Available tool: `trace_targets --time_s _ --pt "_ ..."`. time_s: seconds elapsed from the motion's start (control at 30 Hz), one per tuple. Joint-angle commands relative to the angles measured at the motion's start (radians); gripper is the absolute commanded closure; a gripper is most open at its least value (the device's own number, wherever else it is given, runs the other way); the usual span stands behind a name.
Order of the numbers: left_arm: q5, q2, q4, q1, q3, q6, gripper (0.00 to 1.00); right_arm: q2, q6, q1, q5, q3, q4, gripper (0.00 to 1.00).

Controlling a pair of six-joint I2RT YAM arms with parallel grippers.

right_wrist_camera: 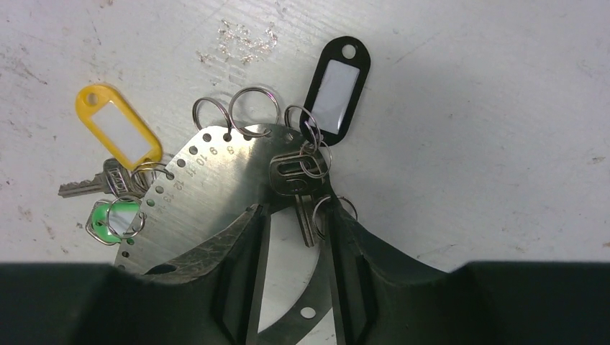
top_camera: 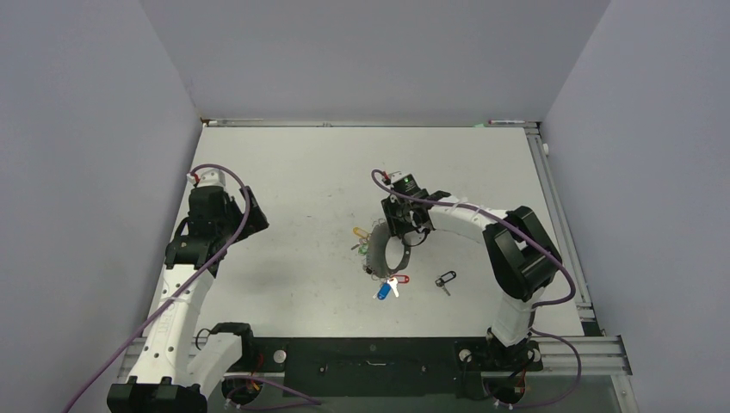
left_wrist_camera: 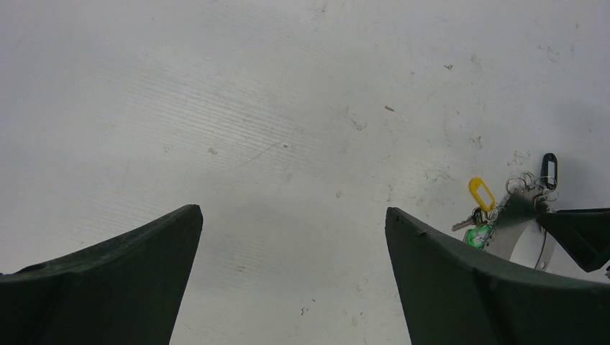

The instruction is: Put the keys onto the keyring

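Observation:
The keyring (right_wrist_camera: 216, 180), a flat grey metal hoop with numbered holes, stands tilted near the table's middle (top_camera: 370, 256). My right gripper (right_wrist_camera: 291, 212) is partly open over its band at the top (top_camera: 405, 232). Small rings on the hoop carry a yellow-tagged key (right_wrist_camera: 119, 129), a green-tagged key (right_wrist_camera: 115, 219) and a black-tagged key (right_wrist_camera: 336, 86), whose blade lies between my fingers. Blue (top_camera: 383, 291), white and red tags sit at the hoop's near end. A second black-tagged key (top_camera: 445, 279) lies loose to its right. My left gripper (left_wrist_camera: 291, 208) is open, empty, far left (top_camera: 250, 222).
The hoop and its yellow tag (left_wrist_camera: 480, 192) show at the right edge of the left wrist view. Grey walls enclose the white table (top_camera: 310, 172) on three sides. A metal rail (top_camera: 559, 224) runs along the right edge.

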Motion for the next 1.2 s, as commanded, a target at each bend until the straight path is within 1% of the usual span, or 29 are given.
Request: trace_targets --time_s 0.0,0.17,0.37,0.6,0.83,1.03,1.17 --pt "0.013 -0.009 0.026 0.005 0.027 0.01 0.03 -0.029 -0.024 0.004 -0.001 0.043 -0.016 0.64" --pt "0.016 -0.009 0.025 0.005 0.027 0.01 0.03 -0.009 -0.043 0.001 -0.009 0.064 -0.038 0.64" --pt "0.022 -0.006 0.028 0.005 0.027 0.01 0.03 -0.004 -0.06 -0.004 -0.014 0.062 -0.047 0.69" --pt "0.022 -0.005 0.028 0.005 0.025 0.01 0.03 0.034 -0.076 -0.016 -0.03 0.086 -0.065 0.69" --pt "0.025 -0.006 0.03 0.005 0.025 0.01 0.03 0.047 -0.081 -0.017 0.005 0.087 -0.076 0.69" --pt "0.024 -0.006 0.03 0.005 0.024 0.01 0.03 0.04 -0.08 -0.016 0.004 0.081 -0.085 0.79" --pt "0.025 -0.006 0.031 0.005 0.024 0.01 0.03 0.028 -0.069 -0.016 0.013 0.069 -0.09 0.8"
